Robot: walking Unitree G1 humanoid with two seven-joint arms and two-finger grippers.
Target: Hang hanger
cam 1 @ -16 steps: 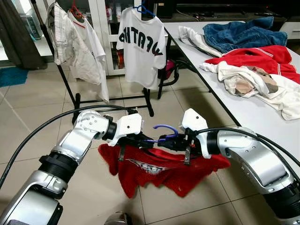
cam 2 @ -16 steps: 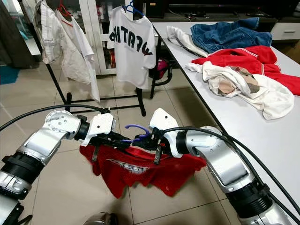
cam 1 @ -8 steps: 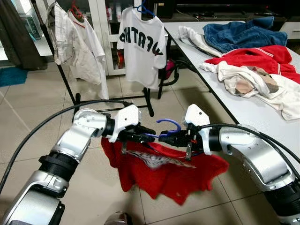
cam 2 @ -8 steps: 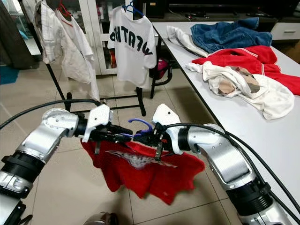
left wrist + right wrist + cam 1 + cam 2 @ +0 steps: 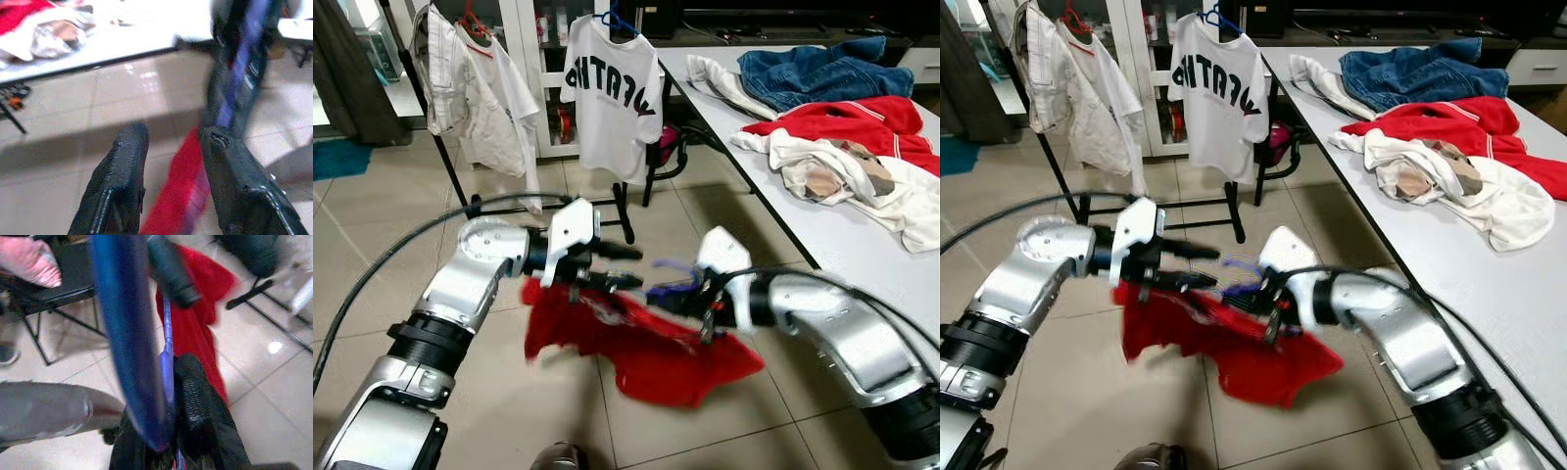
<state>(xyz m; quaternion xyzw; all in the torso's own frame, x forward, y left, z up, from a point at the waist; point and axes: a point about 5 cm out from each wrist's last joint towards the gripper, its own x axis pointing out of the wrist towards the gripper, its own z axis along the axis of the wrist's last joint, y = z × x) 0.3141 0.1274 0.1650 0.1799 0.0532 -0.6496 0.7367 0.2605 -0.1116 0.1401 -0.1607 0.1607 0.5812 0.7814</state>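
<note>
The right gripper [image 5: 677, 294] pinched the blue hanger [image 5: 671, 269], which carried a red shirt [image 5: 646, 343] above the tiled floor [image 5: 372, 215], in front of the clothes rack [image 5: 548, 201]. The left gripper [image 5: 622, 266] had its fingers [image 5: 122, 166] spread, nothing between them, just beside the hanger

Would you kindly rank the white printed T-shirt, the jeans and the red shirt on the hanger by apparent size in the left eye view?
1. Red shirt, though nearest the camera, so unsure.
2. White T-shirt.
3. Jeans, close to the T-shirt and farther off.
</note>
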